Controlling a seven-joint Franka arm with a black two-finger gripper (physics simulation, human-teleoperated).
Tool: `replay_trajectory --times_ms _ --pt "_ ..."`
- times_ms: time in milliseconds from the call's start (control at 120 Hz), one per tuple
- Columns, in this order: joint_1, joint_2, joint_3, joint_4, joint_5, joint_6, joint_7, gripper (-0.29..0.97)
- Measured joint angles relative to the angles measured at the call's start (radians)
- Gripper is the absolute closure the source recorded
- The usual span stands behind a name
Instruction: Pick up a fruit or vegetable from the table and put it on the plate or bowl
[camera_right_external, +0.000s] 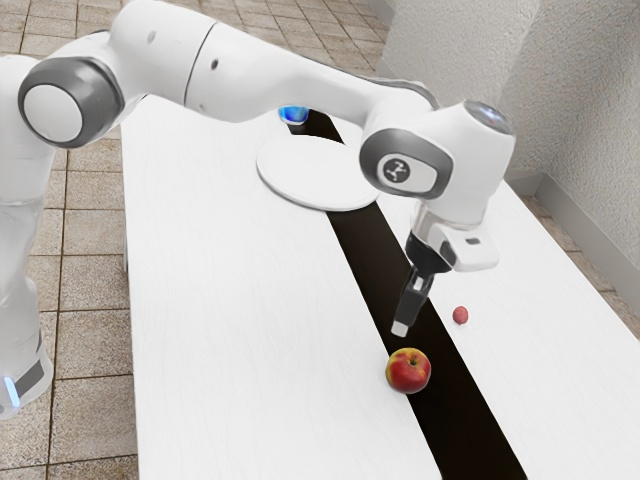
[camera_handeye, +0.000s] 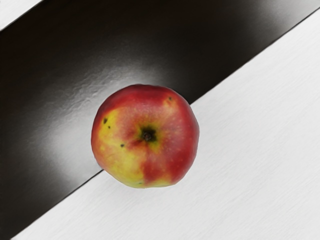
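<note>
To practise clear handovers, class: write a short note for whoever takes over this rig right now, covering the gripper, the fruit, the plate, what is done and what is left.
Gripper: hangs just above the apple, apart from it, carrying nothing.
Apple: on the table, straddling the edge of the dark strip.
Small red fruit: across the strip.
Plate: far end, nothing seen on it.
Done: hand lined up over the apple.
Left: grasp, lift, carry to plate, release.
</note>
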Motion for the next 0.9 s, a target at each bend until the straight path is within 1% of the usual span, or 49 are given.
replay_trajectory --times_ms 125,275,425,658,817,900 --pt "0.000 0.000 0.000 -0.033 0.028 0.034 0.041 0.00" --pt "0.000 -0.005 -0.002 -0.086 0.038 0.075 0.084 0.00" --pt "-0.001 -0.002 -0.033 -0.104 0.020 0.120 0.117 0.00" --pt "0.001 -0.001 -0.029 -0.133 0.003 0.177 0.154 0.00" --pt "0.004 -0.001 -0.014 -0.136 0.036 0.199 0.172 0.00" --pt "0.005 0.003 -0.012 -0.136 0.041 0.219 0.179 0.00"
